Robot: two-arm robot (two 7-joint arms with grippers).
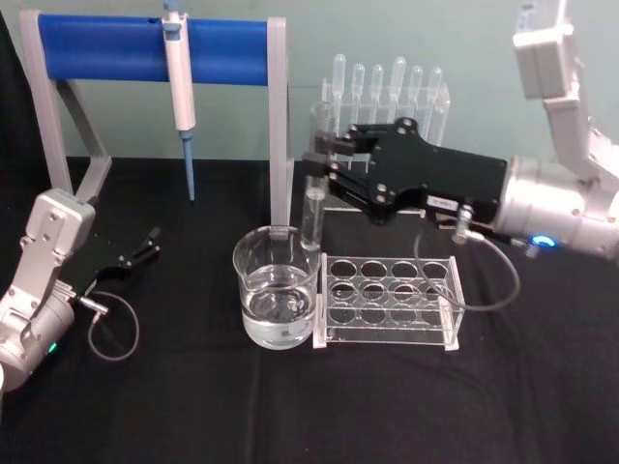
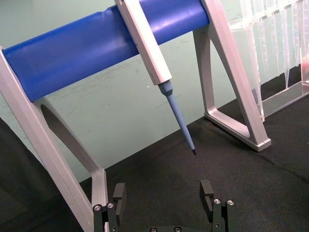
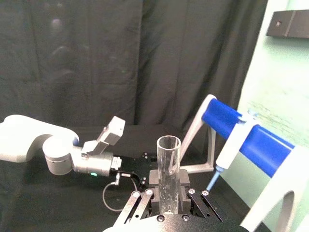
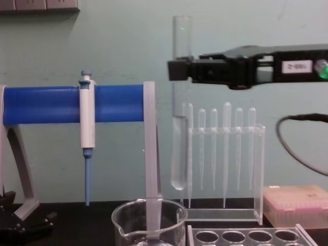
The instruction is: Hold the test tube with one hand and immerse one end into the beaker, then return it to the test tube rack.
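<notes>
Right claw (image 1: 317, 159) grips upright test tube (image 4: 180, 102) above beaker (image 1: 276, 287).

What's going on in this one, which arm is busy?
The right tool grips a long clear glass test tube upright, raised above the wide clear glass beaker, which holds clear liquid. In the chest view the tube's round bottom hangs above the beaker rim, not immersed. The left tool rests open, low on the black table on the robot's left.
</notes>
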